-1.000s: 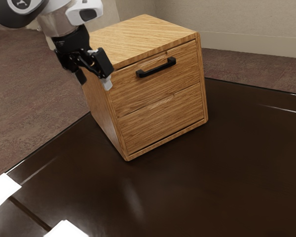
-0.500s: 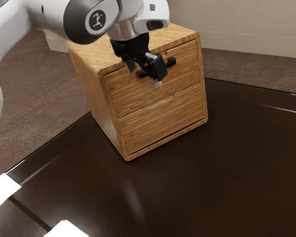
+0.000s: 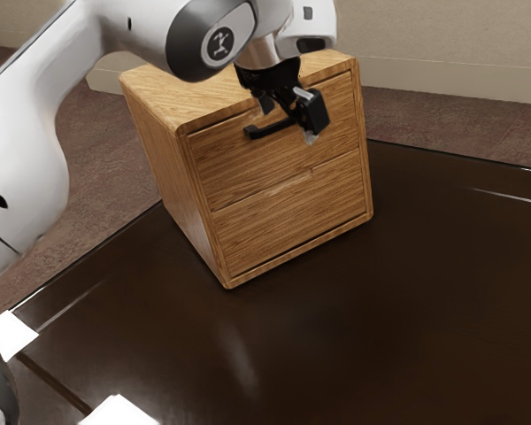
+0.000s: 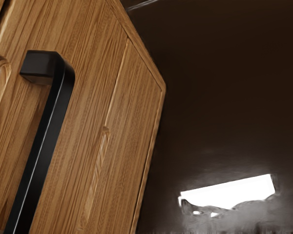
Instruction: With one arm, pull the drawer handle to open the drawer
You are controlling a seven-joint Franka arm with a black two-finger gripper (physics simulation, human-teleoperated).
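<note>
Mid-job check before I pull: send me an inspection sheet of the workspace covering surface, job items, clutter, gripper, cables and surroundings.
Surface: dark brown glossy table, with a bright reflection on it in the wrist view.
Job's things: light wooden two-drawer cabinet stands upright on the table. Its top drawer looks flush with the front, not pulled out. The black bar handle sits on that drawer.
Clutter: two white flat pieces at the table's near corner, at the exterior view's left, apart from the cabinet.
Gripper: black gripper at the handle's end toward the exterior view's right; grip cannot be judged.
Cables: nothing seen.
Surroundings: brown carpeted floor, beige wall behind.
</note>
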